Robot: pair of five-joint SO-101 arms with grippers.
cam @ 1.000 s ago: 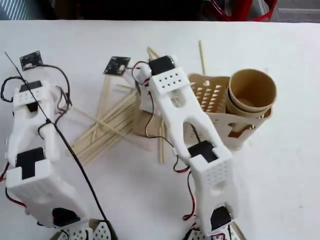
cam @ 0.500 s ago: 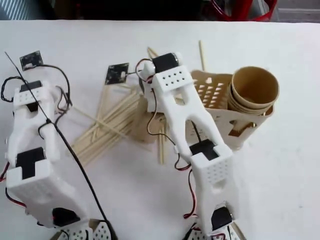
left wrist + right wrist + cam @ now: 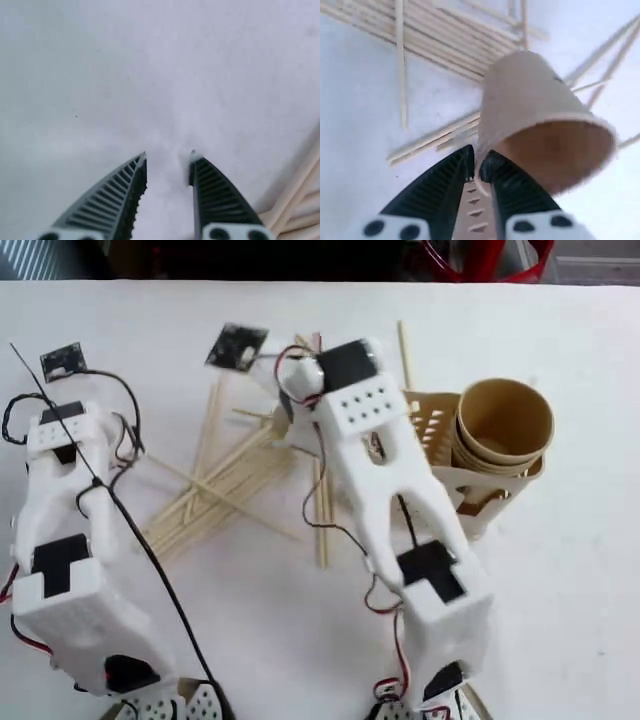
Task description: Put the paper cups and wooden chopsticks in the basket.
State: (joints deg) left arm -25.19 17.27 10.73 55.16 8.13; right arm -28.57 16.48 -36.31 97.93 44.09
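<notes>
Right wrist view: the right gripper (image 3: 477, 167) is pinched tight on the rim of a paper cup (image 3: 530, 110). The cup wall sits between the two fingers, so the cup hangs tilted from the tips with its mouth toward the camera, clear of the table. Below it lie the chopsticks (image 3: 445, 37), loose in a fan, and the cup touches none of them.

The left gripper (image 3: 167, 165) hovers over bare table (image 3: 150, 60), jaws a little apart with nothing between them. A few sticks lie near it.

In the high view, the basket (image 3: 425, 420) sits just beside the cup-carrying arm and holds a stack of cups (image 3: 505, 420) at the end away from that arm.

I'd judge the cups nearly done, with this one waiting to go in. The chopsticks look yet to be gathered, though I cannot tell whether any stick already lies in the basket.
</notes>
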